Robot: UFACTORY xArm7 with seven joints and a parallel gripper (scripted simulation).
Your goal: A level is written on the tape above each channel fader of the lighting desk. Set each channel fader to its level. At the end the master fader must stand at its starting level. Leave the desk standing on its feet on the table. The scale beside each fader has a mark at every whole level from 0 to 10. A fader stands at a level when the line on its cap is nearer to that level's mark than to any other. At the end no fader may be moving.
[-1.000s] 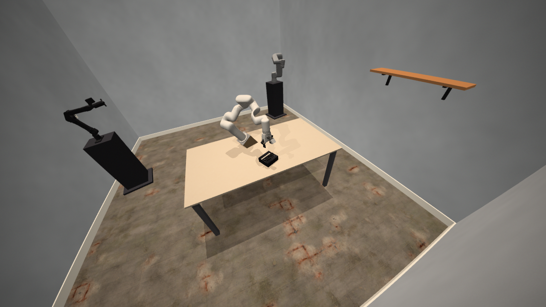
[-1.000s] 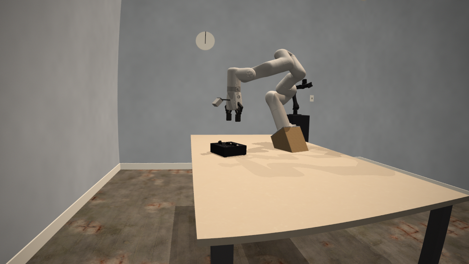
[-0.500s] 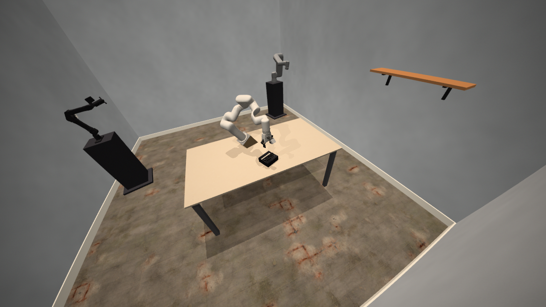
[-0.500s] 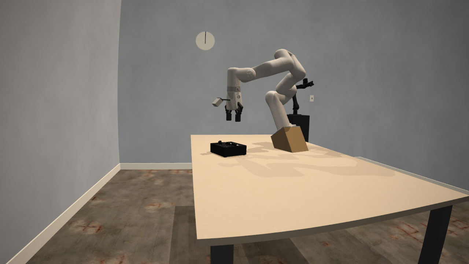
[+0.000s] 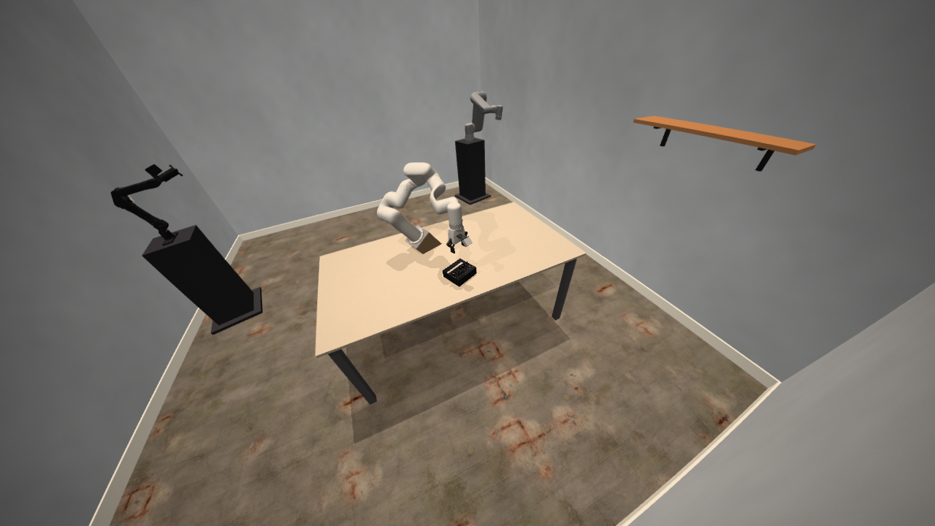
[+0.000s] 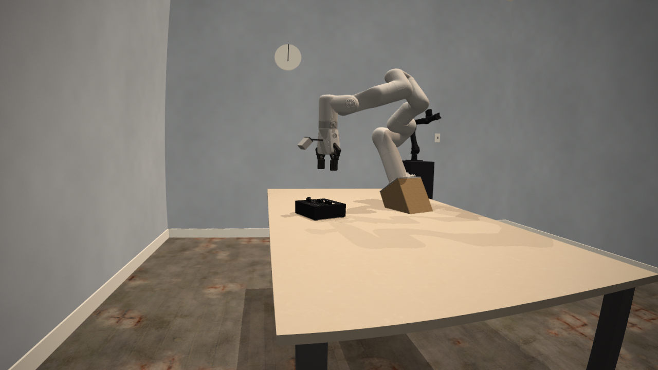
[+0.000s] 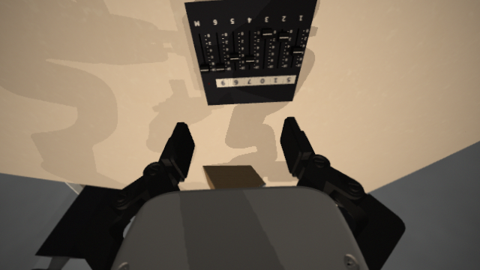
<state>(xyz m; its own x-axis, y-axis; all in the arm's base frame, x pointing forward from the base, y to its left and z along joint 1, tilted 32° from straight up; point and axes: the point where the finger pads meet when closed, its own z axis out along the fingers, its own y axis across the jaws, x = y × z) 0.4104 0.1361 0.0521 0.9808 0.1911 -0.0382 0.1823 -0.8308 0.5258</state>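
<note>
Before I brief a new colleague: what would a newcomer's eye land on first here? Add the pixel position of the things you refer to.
Probably the white arm (image 5: 417, 171) (image 6: 386, 94), bent above the table (image 5: 366, 288) (image 6: 414, 276). Next, the orange shelf (image 5: 722, 132) high on the wall. Then the black desk (image 5: 459, 272) (image 6: 320, 210) (image 7: 249, 95), below the open pincer (image 5: 459, 247) (image 6: 327, 164) (image 7: 236, 131).

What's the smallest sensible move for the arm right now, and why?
I'd move the open pincer slightly closer over the desk, touching nothing. It hangs clear of the faders, and several cap lines look near their taped levels, but the marks are too small to confirm; a closer look should show which need nudging.
</note>
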